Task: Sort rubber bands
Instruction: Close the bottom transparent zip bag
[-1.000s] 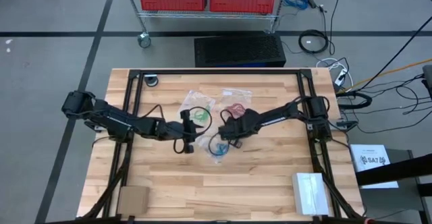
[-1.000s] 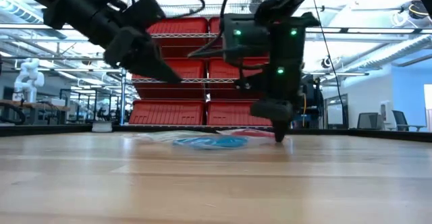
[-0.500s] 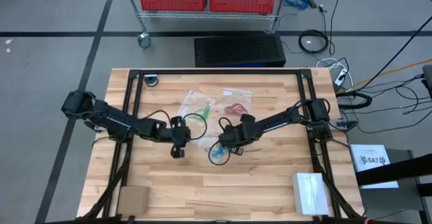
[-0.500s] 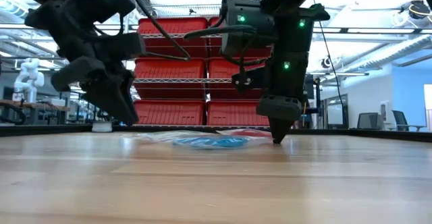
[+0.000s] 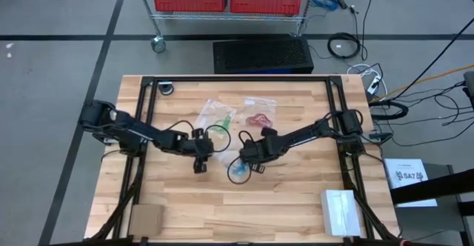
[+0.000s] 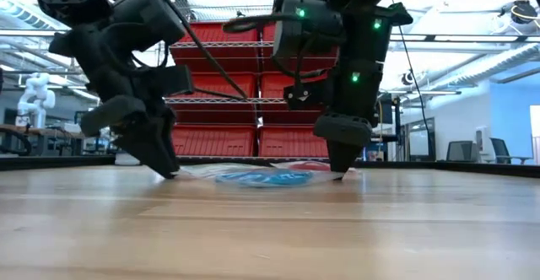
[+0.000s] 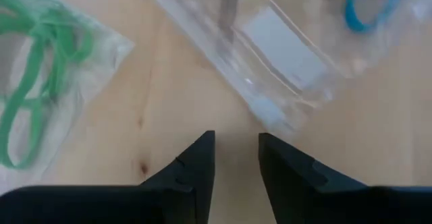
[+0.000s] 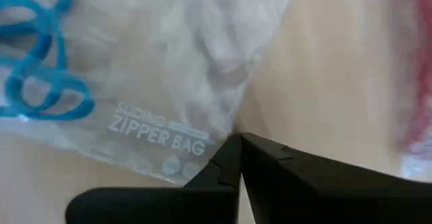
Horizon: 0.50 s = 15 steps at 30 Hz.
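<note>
Three clear zip bags lie flat on the wooden table: one with green rubber bands [image 5: 216,126], one with red bands [image 5: 258,118], and one with blue bands [image 5: 238,173], nearest the front. My right gripper [image 5: 250,162] points down, shut, at the blue-band bag's edge [image 8: 223,126]. My left gripper [image 5: 198,165] points down over bare wood [image 7: 236,153], narrowly open and empty. It stands between the green-band bag [image 7: 40,82] and a corner of the blue-band bag [image 7: 270,113]. In the low view its tips [image 6: 169,172] are at the table top. My right gripper's shut fingertips [image 8: 237,143] meet the blue-band bag at its side edge, close to the printed zipper strip [image 8: 162,140], from above and pointing down. The fingers hide whether the film lies between them or under them. The bag lies flat on the table.
Black frame rails [image 5: 144,127] run along both sides of the table. A brown cardboard box [image 5: 146,218] sits at the near left corner and a white box [image 5: 339,210] at the near right. Bare wood lies toward the near edge.
My right gripper has gone toward the table's near edge, and the blue-band bag has slid along the table with it. My left gripper has tipped from a slant to pointing down and has come down to the table top beside that bag.
</note>
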Each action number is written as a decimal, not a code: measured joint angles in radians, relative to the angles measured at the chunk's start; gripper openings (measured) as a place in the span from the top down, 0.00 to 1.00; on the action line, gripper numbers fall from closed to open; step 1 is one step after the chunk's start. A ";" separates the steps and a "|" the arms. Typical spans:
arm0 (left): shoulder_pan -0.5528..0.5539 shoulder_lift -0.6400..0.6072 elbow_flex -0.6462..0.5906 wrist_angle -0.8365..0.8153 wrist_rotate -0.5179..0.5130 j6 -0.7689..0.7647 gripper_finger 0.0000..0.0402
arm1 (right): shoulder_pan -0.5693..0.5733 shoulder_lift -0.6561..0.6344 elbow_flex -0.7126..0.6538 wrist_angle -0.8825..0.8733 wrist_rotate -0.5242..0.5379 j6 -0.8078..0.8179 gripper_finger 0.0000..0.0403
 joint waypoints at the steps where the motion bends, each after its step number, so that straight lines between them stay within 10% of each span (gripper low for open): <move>1: 0.003 -0.002 0.000 0.011 0.000 0.000 0.70 | 0.008 0.000 0.001 0.004 -0.011 0.001 1.00; 15: 0.040 0.018 -0.001 0.198 -0.065 0.077 0.70 | 0.139 -0.102 -0.003 0.053 -0.252 -0.085 1.00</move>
